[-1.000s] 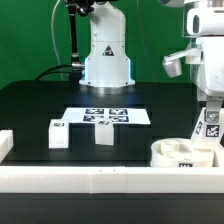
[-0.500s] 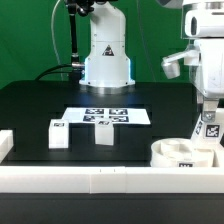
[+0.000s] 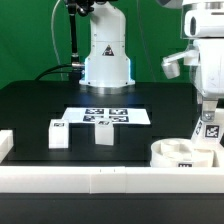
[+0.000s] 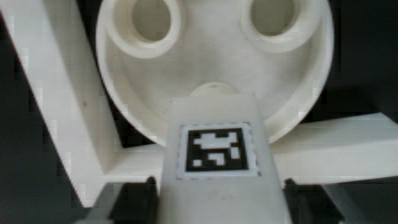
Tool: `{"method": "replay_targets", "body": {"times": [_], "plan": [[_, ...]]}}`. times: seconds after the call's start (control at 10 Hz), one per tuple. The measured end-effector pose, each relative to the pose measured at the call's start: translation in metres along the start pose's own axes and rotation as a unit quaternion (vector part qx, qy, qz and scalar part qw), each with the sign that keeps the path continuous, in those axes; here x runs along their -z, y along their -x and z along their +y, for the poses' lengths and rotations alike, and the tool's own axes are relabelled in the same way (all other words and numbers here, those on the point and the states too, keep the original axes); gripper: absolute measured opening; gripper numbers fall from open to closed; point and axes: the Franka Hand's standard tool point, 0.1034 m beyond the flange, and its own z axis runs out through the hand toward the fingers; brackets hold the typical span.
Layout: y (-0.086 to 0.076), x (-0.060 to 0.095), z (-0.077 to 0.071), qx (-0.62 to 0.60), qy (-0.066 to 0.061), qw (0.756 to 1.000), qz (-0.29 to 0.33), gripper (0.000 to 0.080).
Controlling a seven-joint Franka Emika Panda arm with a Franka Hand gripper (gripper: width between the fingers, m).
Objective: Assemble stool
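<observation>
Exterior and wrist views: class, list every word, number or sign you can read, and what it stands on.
No readable words or numbers.
On the marker board: square tags, patterns only.
On the loose legs: tags too small.
On the held leg: square tag, pattern only.

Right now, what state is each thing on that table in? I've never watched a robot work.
tool: shut on the held leg
held leg: gripped, upright, over the seat
seat: lying flat, hollow side up
leg at the exterior view's left: standing free on the table
leg nearest the marker board: standing free, untouched
marker board: lying flat
</observation>
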Motion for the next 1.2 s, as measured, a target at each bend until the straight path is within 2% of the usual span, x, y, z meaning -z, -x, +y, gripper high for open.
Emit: {"method": "replay_targets", "body": {"times": [0.3, 0.5, 0.7, 0.9, 1.0, 1.2], "plan": [[0.002, -0.0006, -0.001, -0.115, -0.004, 0.993, -0.002, 0.0338], [0.005, -0.0011, -0.0003, -0.23, -0.005, 0.973, 0.0, 0.0338], [0.005, -0.0013, -0.0003, -0.334, -0.007, 0.943, 0.007, 0.0338], [0.0048, -0.0017, 0.0005, -0.398, -0.003, 0.917, 0.018, 0.0338], [0.0043, -0.0019, 0.0007, -0.452, -0.003, 0.892, 0.025, 0.0338], [0.001, -0.0022, 0.0001, -0.516, -0.002, 0.856, 0.031, 0.0338]]}}
